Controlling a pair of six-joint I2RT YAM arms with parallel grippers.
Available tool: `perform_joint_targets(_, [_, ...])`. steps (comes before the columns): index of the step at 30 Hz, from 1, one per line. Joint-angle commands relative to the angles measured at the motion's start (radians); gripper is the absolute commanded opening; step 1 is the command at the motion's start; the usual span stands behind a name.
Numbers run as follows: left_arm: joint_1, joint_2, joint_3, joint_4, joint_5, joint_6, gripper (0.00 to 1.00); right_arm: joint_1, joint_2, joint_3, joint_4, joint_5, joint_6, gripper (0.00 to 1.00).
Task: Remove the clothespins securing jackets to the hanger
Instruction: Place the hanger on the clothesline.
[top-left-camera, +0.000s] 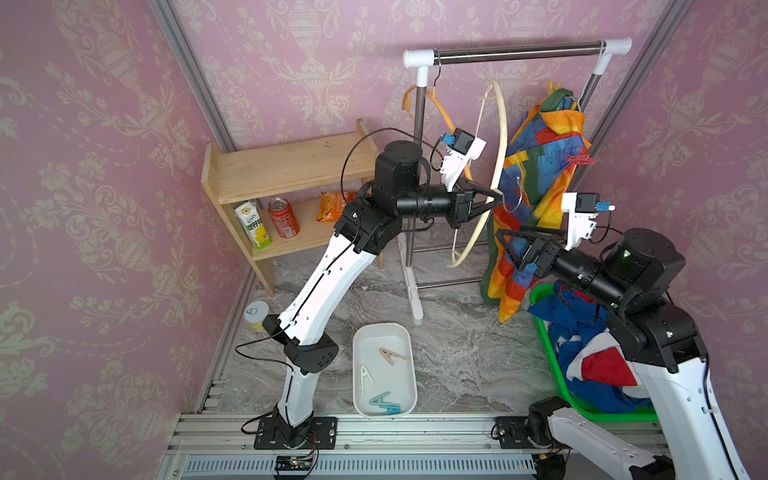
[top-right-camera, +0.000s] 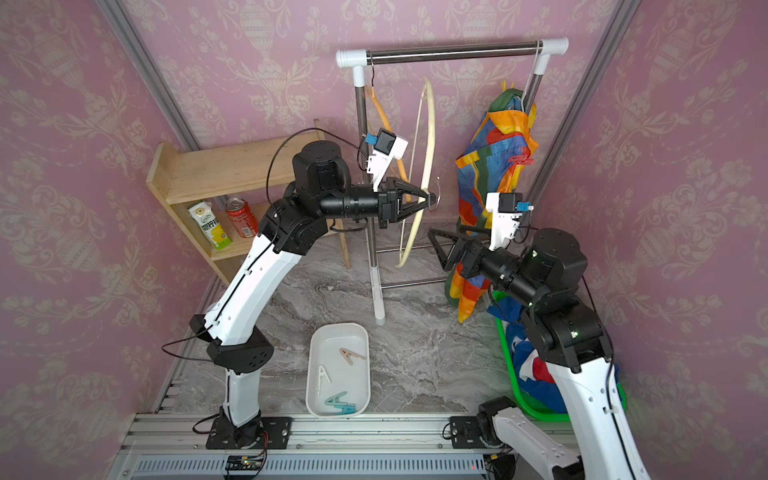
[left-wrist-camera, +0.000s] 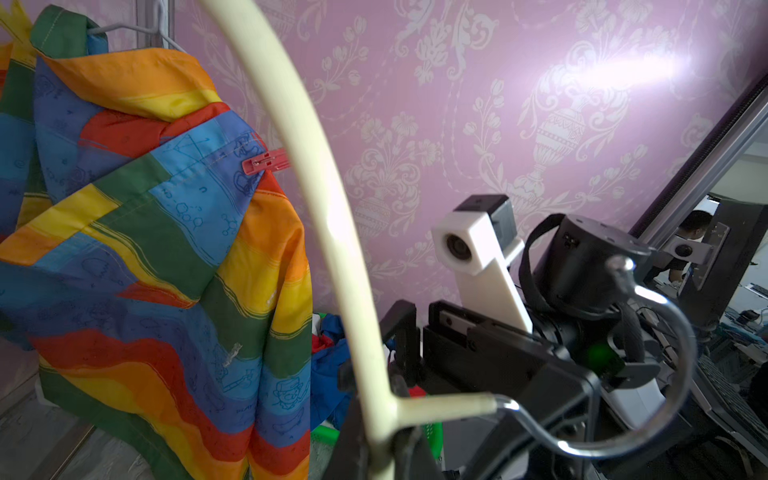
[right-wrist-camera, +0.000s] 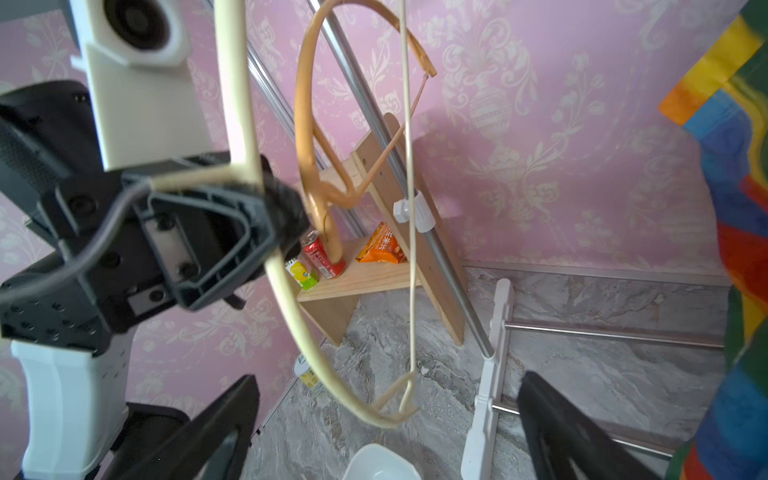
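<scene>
Left hand (top-left-camera: 497, 197) clamped; right hand (top-left-camera: 503, 249) spread wide.

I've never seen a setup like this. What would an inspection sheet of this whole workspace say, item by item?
Surface: grey marbled floor.
Job's things: rainbow jacket hangs on the clothes rack, red clothespin clipped to it; beige-pink clothespin, white clothespin and teal clothespins in the white tray; blue, red and white jacket in the green basket.
Clutter: wooden shelf holding drink carton, red can, snack bag; small tin on floor; orange hanger on rack.
Grippers: left hand shut on bare cream hanger, off the rail; right hand open, near the rainbow jacket.
Cables: black cable loops over left arm.
Surroundings: pink patterned wallpaper.
</scene>
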Motion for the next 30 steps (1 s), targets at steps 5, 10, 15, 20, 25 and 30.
perform_joint_targets(5, [0.003,0.087,0.124,0.233,-0.192,-0.244,0.0,0.173,-0.18,-0.234,0.056,0.271,0.029,0.93])
perform_joint_targets(10, [0.003,0.086,0.121,0.25,-0.257,-0.322,0.0,0.318,-0.172,-0.287,0.062,0.509,-0.069,0.93])
perform_joint_targets(15, [-0.002,0.092,0.116,0.281,-0.259,-0.399,0.0,0.362,-0.08,-0.293,0.16,0.654,-0.164,0.9])
perform_joint_targets(20, [-0.004,0.086,0.11,0.252,-0.273,-0.424,0.0,0.361,-0.045,-0.313,0.302,0.786,-0.229,0.89])
perform_joint_targets(25, [-0.003,0.081,0.099,0.246,-0.281,-0.422,0.0,0.362,0.029,-0.252,0.332,0.791,-0.29,0.86])
perform_joint_targets(30, [-0.005,0.079,0.098,0.222,-0.287,-0.413,0.0,0.362,0.018,-0.204,0.33,0.758,-0.261,0.74])
